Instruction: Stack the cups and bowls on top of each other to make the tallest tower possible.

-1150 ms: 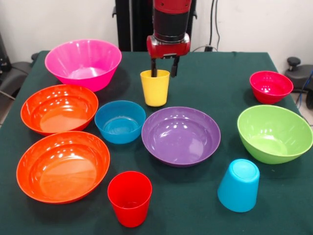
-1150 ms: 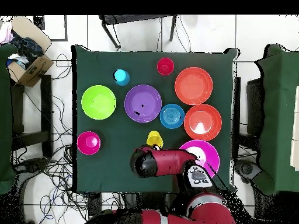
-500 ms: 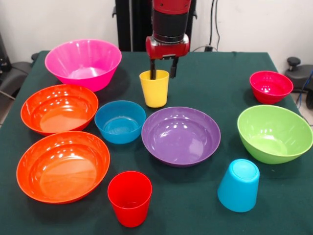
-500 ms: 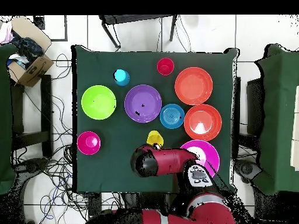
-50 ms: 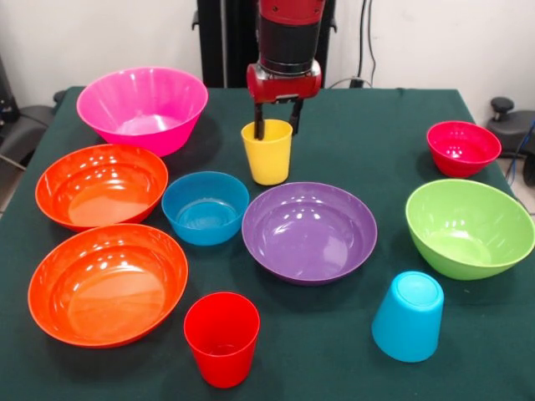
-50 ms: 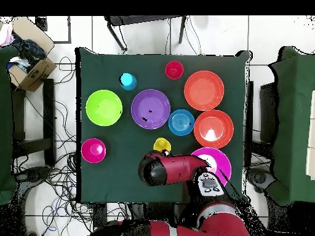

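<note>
My yellow cup (image 5: 267, 152) stands upright behind the wide purple bowl (image 5: 309, 231). The red cup (image 5: 221, 337) is upright at the front; the light blue cup (image 5: 408, 316) sits upside down. Two orange bowls (image 5: 102, 185) (image 5: 107, 283), magenta (image 5: 143, 109), small blue (image 5: 205, 207), lime green (image 5: 469, 227) and small crimson (image 5: 463, 148) bowls all lie separate, unstacked.

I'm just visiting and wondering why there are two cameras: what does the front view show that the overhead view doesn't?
Only the front view shows the tool straddling the yellow cup's rim, one finger inside and one outside, and that the light blue cup stands upside down. Only the overhead view shows the floor around the table, with a cardboard box and cables. Both show the green table and every bowl and cup, none stacked yet.
</note>
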Action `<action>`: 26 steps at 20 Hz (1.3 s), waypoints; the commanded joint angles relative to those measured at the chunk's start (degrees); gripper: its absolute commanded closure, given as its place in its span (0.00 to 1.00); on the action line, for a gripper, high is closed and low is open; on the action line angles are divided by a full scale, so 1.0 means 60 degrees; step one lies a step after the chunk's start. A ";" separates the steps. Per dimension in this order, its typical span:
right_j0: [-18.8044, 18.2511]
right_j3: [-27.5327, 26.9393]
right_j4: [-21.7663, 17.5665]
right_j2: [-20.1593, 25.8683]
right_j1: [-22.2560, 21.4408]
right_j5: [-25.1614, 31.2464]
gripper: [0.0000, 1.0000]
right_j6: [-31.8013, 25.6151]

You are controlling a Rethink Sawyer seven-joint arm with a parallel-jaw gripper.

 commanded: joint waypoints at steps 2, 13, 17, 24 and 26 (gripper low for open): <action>0.0055 -0.0884 -0.0556 0.0681 0.0653 -0.0665 0.00 0.0648; 0.0234 -0.1032 -0.0439 0.0613 0.0950 -0.0811 0.00 0.0762; 0.0051 -0.0968 -0.0421 0.0820 0.0850 -0.0632 1.00 0.0651; -0.0059 -0.0625 -0.0142 0.1122 0.0086 0.0197 1.00 0.0507; -0.0132 -0.0451 -0.0017 0.1256 -0.0301 0.0586 1.00 0.0418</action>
